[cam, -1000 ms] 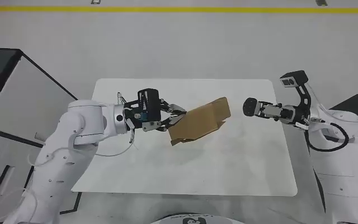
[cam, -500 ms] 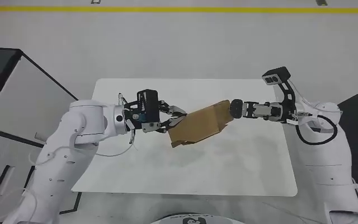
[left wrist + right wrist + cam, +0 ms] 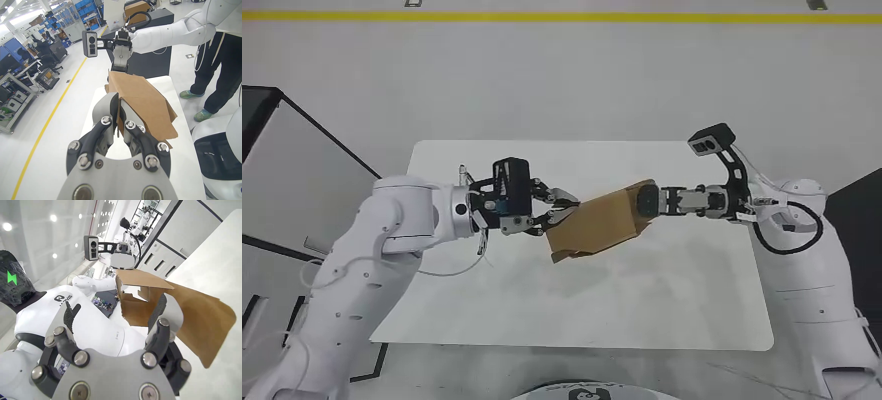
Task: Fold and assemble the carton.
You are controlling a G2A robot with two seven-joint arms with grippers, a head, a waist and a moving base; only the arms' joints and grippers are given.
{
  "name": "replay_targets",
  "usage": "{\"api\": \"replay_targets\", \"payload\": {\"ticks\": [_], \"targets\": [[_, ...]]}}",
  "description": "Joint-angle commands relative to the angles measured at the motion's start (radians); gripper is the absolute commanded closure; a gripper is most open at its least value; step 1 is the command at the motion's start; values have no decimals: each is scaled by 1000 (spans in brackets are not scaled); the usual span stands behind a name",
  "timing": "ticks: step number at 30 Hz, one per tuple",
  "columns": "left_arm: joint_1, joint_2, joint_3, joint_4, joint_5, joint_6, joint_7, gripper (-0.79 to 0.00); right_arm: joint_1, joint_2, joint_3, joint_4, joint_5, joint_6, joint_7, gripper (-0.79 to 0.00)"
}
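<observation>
Carton (image 3: 602, 222) hangs over white table (image 3: 642, 310), left jaws clamping it, right jaws spread; yellow floor line (image 3: 562, 16) beyond.

Top view overhead, downward; close opposed wrist views, carton (image 3: 143, 102) in both.

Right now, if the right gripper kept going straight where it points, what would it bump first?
The carton. The open right gripper points at the end facing it, and one finger looks about at the cardboard, though depth is unclear. The left gripper holds the far end.
</observation>
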Motion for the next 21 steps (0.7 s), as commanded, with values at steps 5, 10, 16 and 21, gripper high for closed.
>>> {"api": "replay_targets", "payload": {"ticks": [5,10,16,21], "targets": [[-10,-2,12,11,12,12,7,0,-2,2,-5,7,27,19,19,-785],[-14,-3,18,18,16,27,13,0,-8,6,-8,-3,32,36,36,-785],[-17,-3,25,20,18,30,18,0,-16,16,-26,-13,24,36,36,-785],[-22,-4,37,19,16,20,16,0,-10,22,-41,-25,20,36,36,-739]]}}
